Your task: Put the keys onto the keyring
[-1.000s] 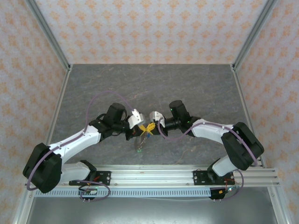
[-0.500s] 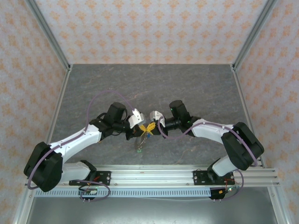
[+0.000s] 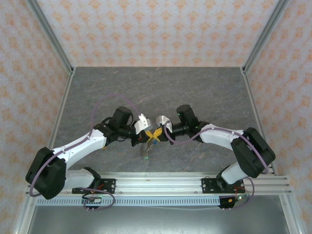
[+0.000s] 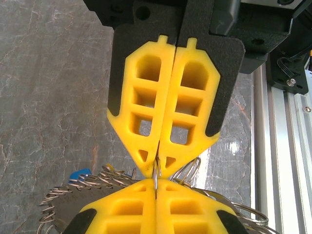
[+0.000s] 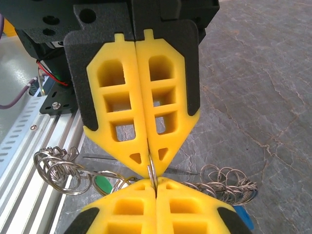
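Observation:
Tip to tip over the table's middle, my left gripper [image 3: 150, 134] and right gripper [image 3: 158, 132] are both shut on one small split ring [image 4: 156, 173], which stands edge-on between the yellow fingers. In the left wrist view my left gripper [image 4: 156, 182] is at the bottom and the right gripper [image 4: 157, 167] faces it from above. The right wrist view has my right gripper [image 5: 155, 180] below the left gripper [image 5: 150, 168]. The keyring [image 3: 146, 148] hangs under them, strung with several small rings [image 5: 229, 183]. A green key tag [image 5: 101, 184] and a blue tag [image 4: 78, 174] peek out.
The grey stone-patterned table [image 3: 156, 92] is walled by patterned panels at the back and both sides. An aluminium rail [image 3: 156, 184] carrying the arm bases runs along the near edge, on the near side of the grippers.

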Controlling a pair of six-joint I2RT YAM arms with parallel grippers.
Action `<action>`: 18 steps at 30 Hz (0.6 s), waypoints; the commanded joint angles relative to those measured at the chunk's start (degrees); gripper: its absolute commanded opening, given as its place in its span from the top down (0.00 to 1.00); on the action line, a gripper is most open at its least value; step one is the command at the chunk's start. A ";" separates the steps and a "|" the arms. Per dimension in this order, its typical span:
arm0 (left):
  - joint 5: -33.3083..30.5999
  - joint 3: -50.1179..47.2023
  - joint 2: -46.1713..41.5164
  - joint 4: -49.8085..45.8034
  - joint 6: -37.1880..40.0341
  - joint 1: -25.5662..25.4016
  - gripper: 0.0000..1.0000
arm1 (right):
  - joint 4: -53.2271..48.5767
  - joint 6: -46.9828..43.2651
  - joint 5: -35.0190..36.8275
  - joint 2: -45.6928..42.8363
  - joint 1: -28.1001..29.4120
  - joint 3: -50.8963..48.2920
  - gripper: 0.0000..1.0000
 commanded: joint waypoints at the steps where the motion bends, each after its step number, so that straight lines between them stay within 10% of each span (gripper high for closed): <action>1: 0.67 1.01 -1.03 3.44 -2.98 0.73 1.00 | 4.93 0.68 4.25 -2.91 0.16 1.29 0.89; 12: -3.20 0.99 -4.75 12.04 -8.82 9.12 1.00 | -0.16 -0.71 15.30 -17.03 0.42 -4.44 0.82; 18: -7.15 5.23 0.64 16.95 -14.43 14.44 1.00 | 0.82 -1.29 21.28 -16.95 11.33 -4.96 0.83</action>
